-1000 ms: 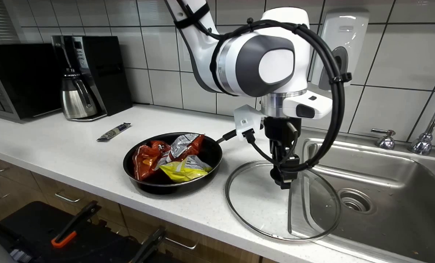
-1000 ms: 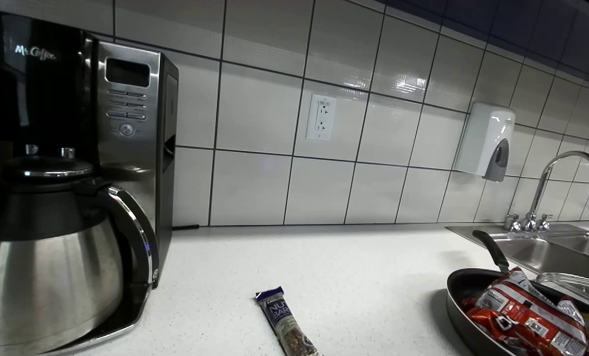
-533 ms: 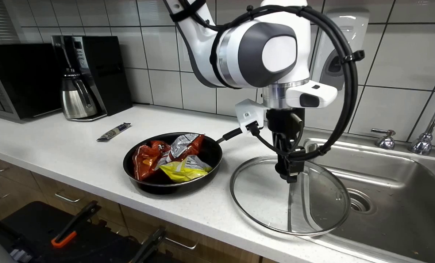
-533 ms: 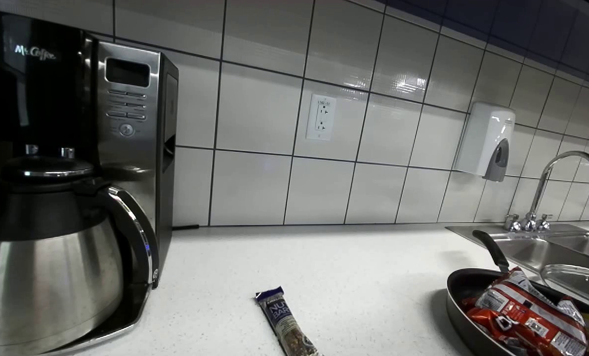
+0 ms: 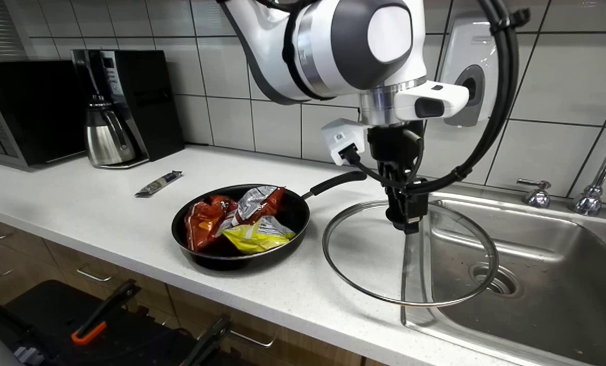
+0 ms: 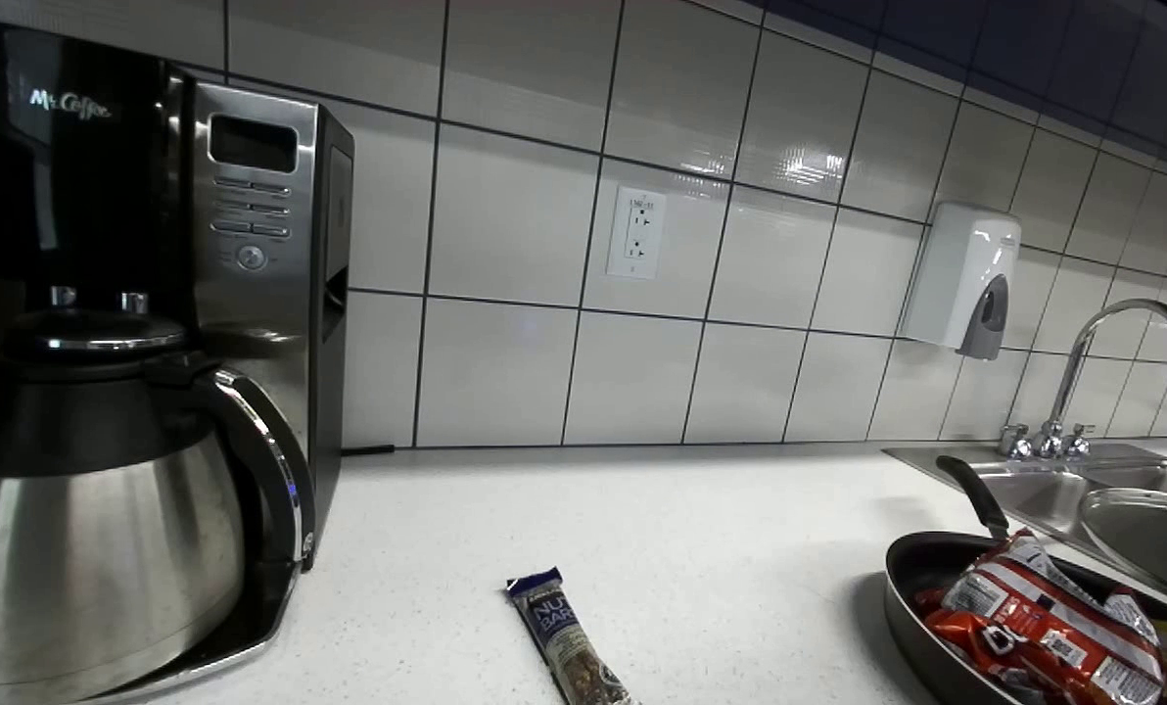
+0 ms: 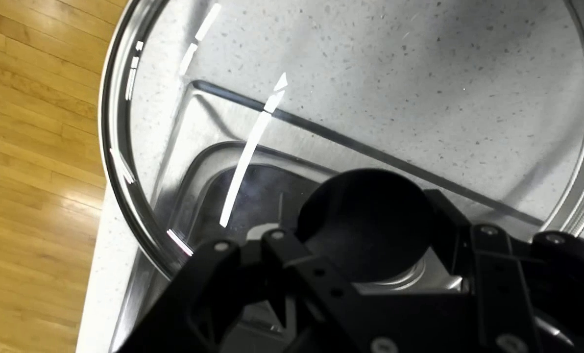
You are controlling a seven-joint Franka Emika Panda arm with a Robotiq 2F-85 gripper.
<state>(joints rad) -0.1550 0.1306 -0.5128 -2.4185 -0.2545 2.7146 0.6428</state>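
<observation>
- Wrist view: black gripper [image 7: 373,230] clamped on round black knob [image 7: 365,220] of clear glass lid [image 7: 360,117]
- Lid hangs over speckled white counter [image 7: 108,289] and steel sink [image 5: 552,295]
- Probably stiff, slippery, fragile; best held by knob

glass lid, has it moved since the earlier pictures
Yes: the glass lid has shifted up and rightward in an exterior view; it now overlaps the sink drain; earlier it met only the drain's left edge.
</observation>
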